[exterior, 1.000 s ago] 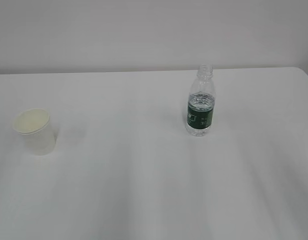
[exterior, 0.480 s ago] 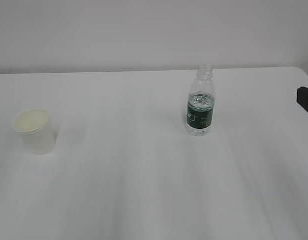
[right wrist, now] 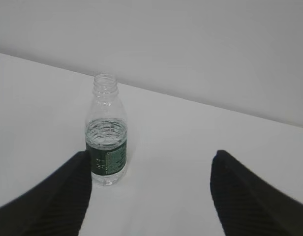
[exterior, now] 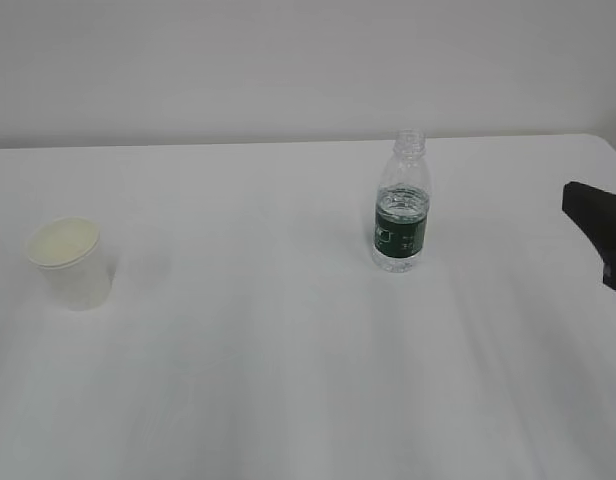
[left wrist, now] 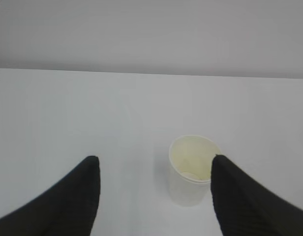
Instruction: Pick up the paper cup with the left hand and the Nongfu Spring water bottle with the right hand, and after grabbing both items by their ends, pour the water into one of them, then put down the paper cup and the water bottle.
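The white paper cup (exterior: 72, 262) stands upright at the table's left; in the left wrist view the paper cup (left wrist: 190, 169) sits ahead of the open left gripper (left wrist: 155, 164), near its right finger and apart from it. The Nongfu Spring water bottle (exterior: 401, 205), clear with a dark green label and no cap, stands upright right of centre, with water (exterior: 401, 205) up to above the label's top. In the right wrist view the bottle (right wrist: 106, 132) stands ahead of the open right gripper (right wrist: 149, 160), beside its left finger. A black part of the right gripper (exterior: 598, 228) shows at the right edge.
A white table (exterior: 288, 380) carries both things, with a pale wall behind it. The table's far edge (exterior: 238, 143) runs across the back, and its right corner lies near the gripper.
The right gripper has come into the exterior view from the right edge and moved left toward the bottle. Cup and bottle have not moved.
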### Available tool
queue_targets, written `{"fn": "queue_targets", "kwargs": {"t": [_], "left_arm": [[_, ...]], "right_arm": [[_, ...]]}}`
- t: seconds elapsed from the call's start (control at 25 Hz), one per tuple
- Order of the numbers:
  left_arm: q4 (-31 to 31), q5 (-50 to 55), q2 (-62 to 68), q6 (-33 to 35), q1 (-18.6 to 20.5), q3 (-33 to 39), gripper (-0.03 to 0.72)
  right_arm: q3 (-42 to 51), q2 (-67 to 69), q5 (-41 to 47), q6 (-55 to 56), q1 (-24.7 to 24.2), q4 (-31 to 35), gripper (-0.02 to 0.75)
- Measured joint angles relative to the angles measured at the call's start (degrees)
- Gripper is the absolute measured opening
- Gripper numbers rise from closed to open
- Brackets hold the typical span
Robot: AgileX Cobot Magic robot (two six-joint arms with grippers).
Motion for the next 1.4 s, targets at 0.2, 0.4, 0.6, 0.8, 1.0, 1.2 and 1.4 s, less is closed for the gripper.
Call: {"fn": "queue_targets", "kwargs": {"t": [0.2,0.4,0.6,0.8,1.0,1.2,1.4], "left_arm": [[0.0,-2.9,3.7,0.0,0.0,0.0,0.505],[0.0,-7.2,10.6,0.0,0.0,0.0,0.503],[-0.7,-12.7,18.0,0.0,-0.1,0.0,0.503],[-1.3,-19.2,24.4,0.0,-1.7,0.0,0.503],[-3.4,-28.7,31.4,0.0,-5.3,3.4,0.494],[-6.0,-42.5,36.7,-0.2,-11.8,13.9,0.482],[-5.9,-50.8,37.5,-0.7,-16.4,19.9,0.482]], "right_arm": [[1.8,3.7,-5.9,5.8,0.0,-5.5,0.573],[2.9,8.2,-9.4,7.1,0.0,-7.1,0.573],[4.3,12.0,-13.9,7.7,0.0,-7.3,0.573],[6.8,15.1,-19.4,7.7,0.0,-7.3,0.573],[8.2,18.1,-23.6,7.8,0.0,-7.3,0.573],[9.4,19.2,-27.2,7.8,0.0,-7.3,0.573],[11.4,20.6,-30.6,7.8,0.0,-7.3,0.573]]}}
